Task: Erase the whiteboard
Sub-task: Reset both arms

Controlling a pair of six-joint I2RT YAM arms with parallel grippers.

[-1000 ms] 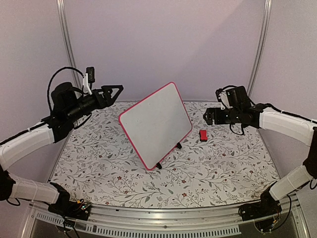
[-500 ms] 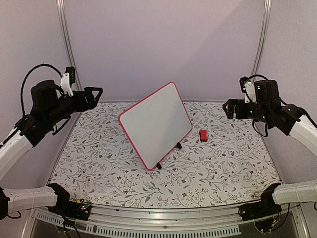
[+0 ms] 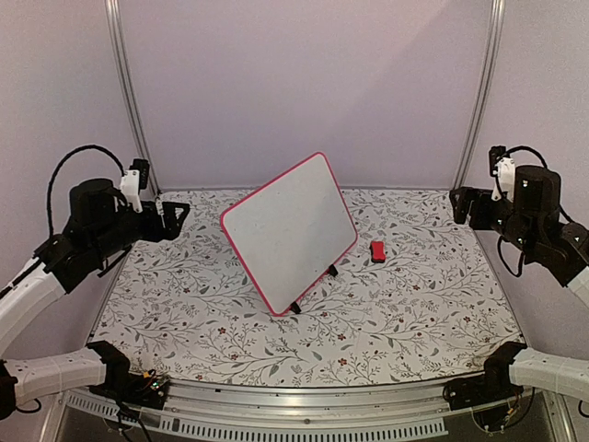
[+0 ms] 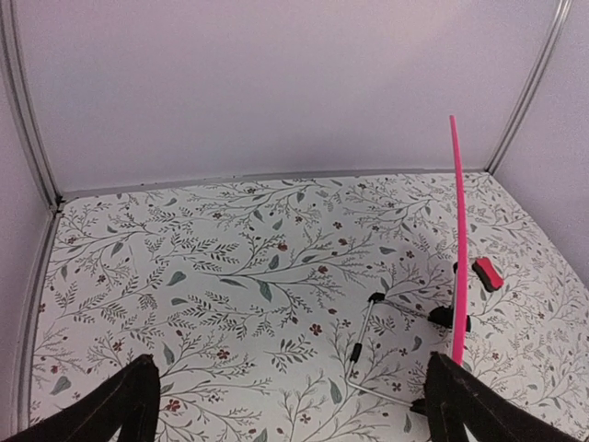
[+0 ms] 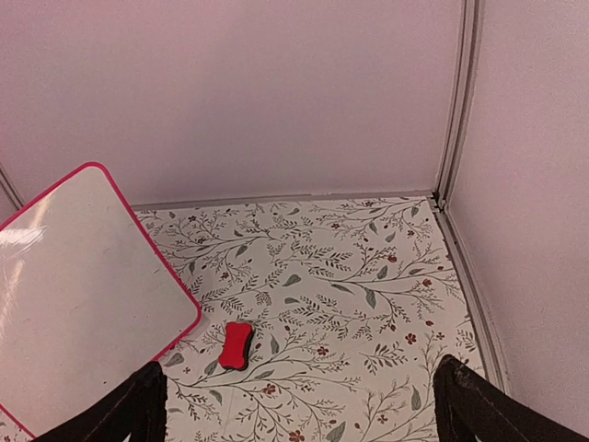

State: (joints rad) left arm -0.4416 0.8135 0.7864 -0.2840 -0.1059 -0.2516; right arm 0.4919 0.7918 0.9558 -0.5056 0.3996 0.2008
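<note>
The whiteboard (image 3: 288,230) stands tilted on small black feet mid-table, its pink-framed face blank. The left wrist view shows it edge-on as a pink line (image 4: 456,239); its face also shows in the right wrist view (image 5: 74,295). A small red eraser (image 3: 377,251) lies on the table right of the board, also seen from the right wrist (image 5: 236,344) and the left wrist (image 4: 486,273). My left gripper (image 3: 177,215) is open and empty, raised far left of the board. My right gripper (image 3: 465,204) is open and empty, raised far right of the eraser.
The floral tablecloth (image 3: 386,313) covers the table. The board's wire stand (image 4: 363,341) shows behind it. Pale walls and metal corner posts (image 3: 479,101) enclose the back and sides.
Both arms have drawn back outward from the board toward the side walls. The board and eraser have not moved.
</note>
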